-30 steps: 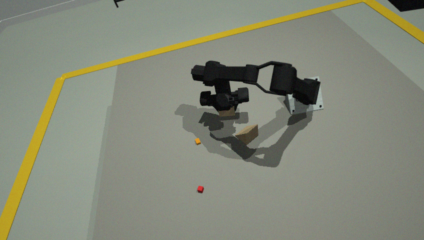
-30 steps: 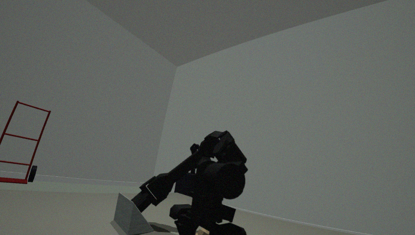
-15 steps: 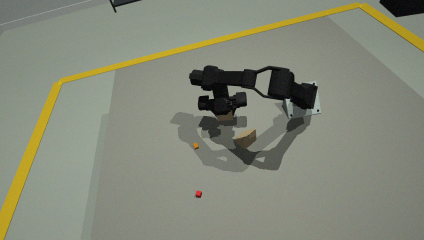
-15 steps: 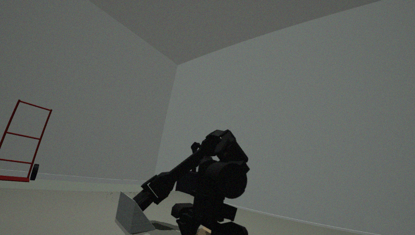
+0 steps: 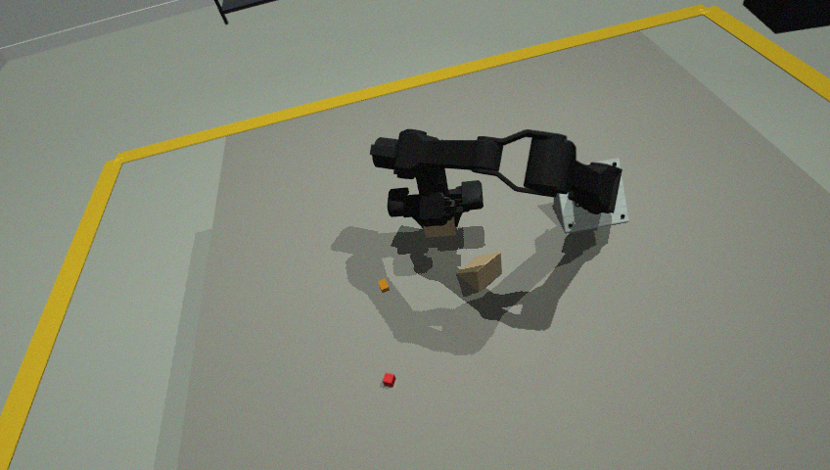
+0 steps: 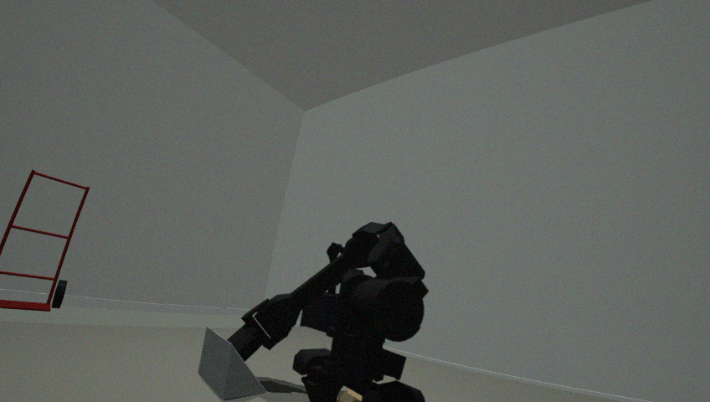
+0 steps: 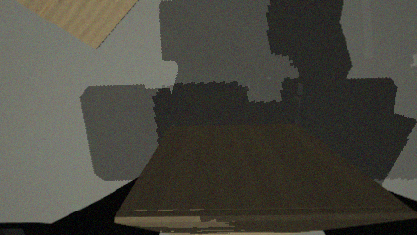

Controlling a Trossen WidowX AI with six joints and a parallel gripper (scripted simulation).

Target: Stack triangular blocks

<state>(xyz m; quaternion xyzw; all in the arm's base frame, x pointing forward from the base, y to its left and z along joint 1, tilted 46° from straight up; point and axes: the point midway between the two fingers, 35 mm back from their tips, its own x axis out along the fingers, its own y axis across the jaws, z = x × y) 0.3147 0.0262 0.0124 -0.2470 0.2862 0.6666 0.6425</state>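
Observation:
My gripper (image 5: 439, 223) is shut on one wooden triangular block (image 5: 440, 229) (image 7: 264, 181) that rests on the table. In the wrist view the held block fills the lower half, dark in shadow. The other triangular block (image 5: 481, 270) (image 7: 80, 17) rests on the table, in front of and to the right of the held one in the top view. In the wrist view it shows only as a light corner at the top left. In the exterior view the arm hides the gripper, and only a sliver of wood (image 6: 348, 395) shows at the bottom edge.
A small orange cube (image 5: 383, 284) lies left of the free block. A small red cube (image 5: 389, 379) lies farther forward. The arm's grey base mount (image 5: 588, 215) (image 6: 223, 368) stands at the right. A yellow line (image 5: 69, 261) borders the floor. A red cart (image 6: 34, 239) stands far left.

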